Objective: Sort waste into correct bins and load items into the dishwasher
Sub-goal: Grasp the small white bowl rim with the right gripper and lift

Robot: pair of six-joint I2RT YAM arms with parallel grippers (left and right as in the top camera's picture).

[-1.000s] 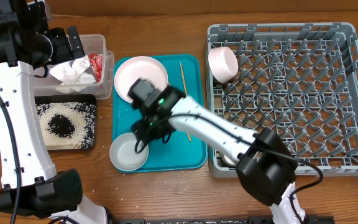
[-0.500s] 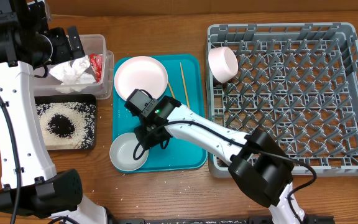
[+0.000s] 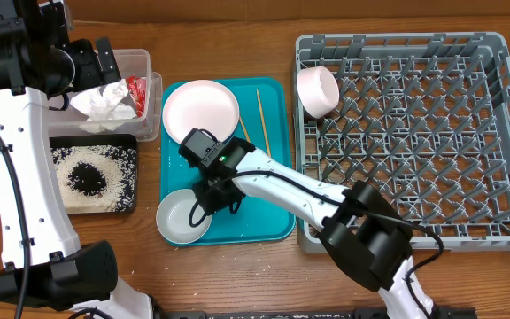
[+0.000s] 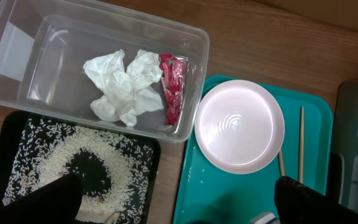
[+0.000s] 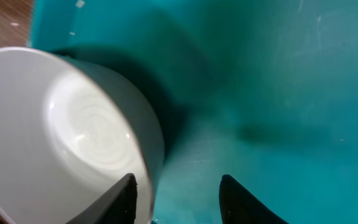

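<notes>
overhead | right fingers (image 5: pixel 244 202) lower, ajar astride bowl (image 3: pixel 182 218) rim | left fingers (image 4: pixel 48 199) spread

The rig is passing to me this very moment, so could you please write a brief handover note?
Left hand: open, empty, over the clear tub.
Right hand: open, straddling the rim of the grey-green bowl; no grip yet.
Done: napkin and red scrap in the tub; grains in the black tray; pink bowl in the rack.
Left: grey-green bowl, pink plate and two chopsticks, all on the teal tray, go into the rack.
</notes>
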